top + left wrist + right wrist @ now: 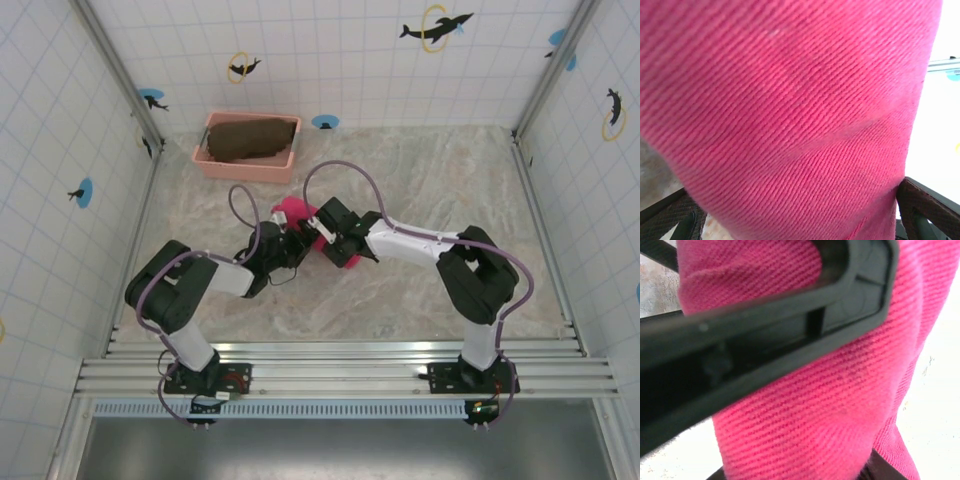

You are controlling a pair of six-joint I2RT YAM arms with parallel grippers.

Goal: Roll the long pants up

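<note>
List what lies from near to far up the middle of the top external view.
Metal rail → long pants, bundled up → pink basket holding the dark brown cloth → tiled back wall.

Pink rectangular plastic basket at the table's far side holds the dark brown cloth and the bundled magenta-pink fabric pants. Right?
Not quite. The pink rectangular plastic basket holds the dark brown cloth alone. The bundled magenta-pink fabric pants lie outside it, on the marbled table, nearer the arms. The top external view shows it.
</note>
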